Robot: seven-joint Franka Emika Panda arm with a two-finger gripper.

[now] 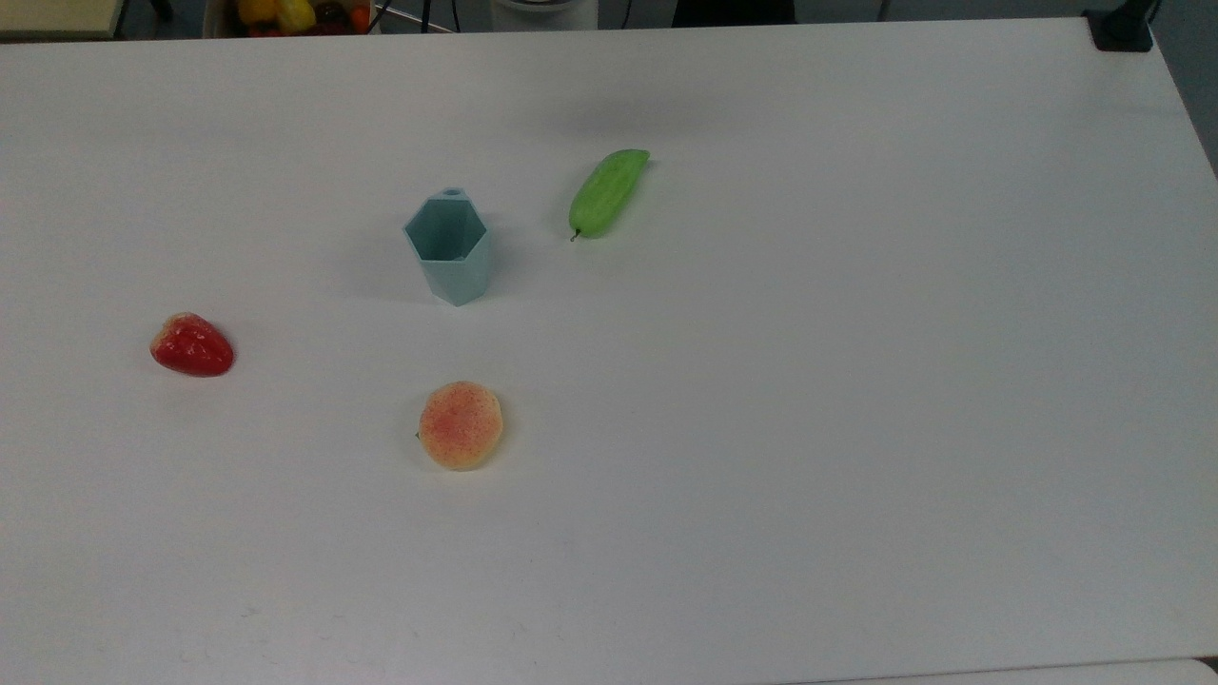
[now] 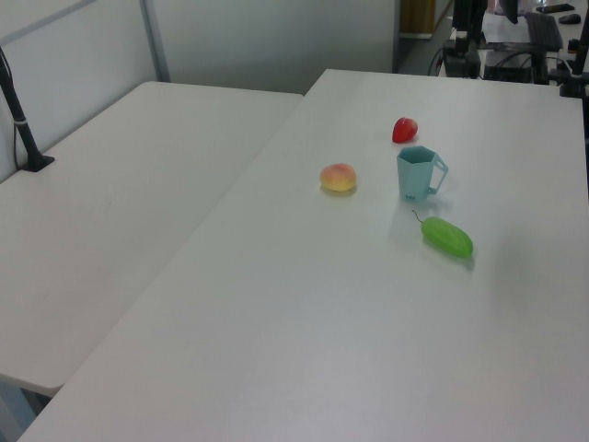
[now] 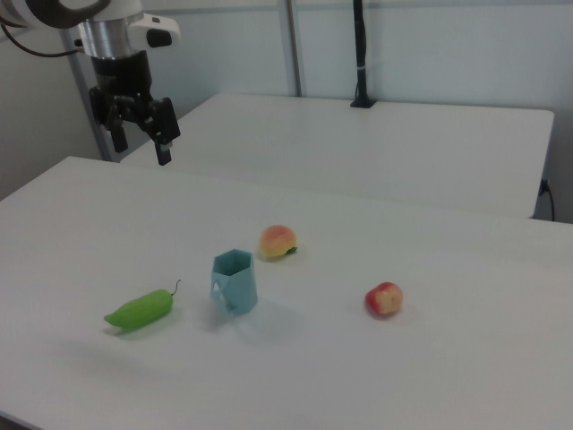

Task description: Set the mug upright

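The mug [image 3: 234, 281] stands on the table [image 3: 430, 358] with its mouth up, between the green fruit [image 3: 139, 309] and the peach [image 3: 278, 241]; the gripper [image 3: 139, 134] hangs high above, off toward the right view's left; its fingers look spread, perhaps.

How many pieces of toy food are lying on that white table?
3, each apart from the upright mug: a strawberry at the top view's left, a peach below the mug, a green cucumber to its right.
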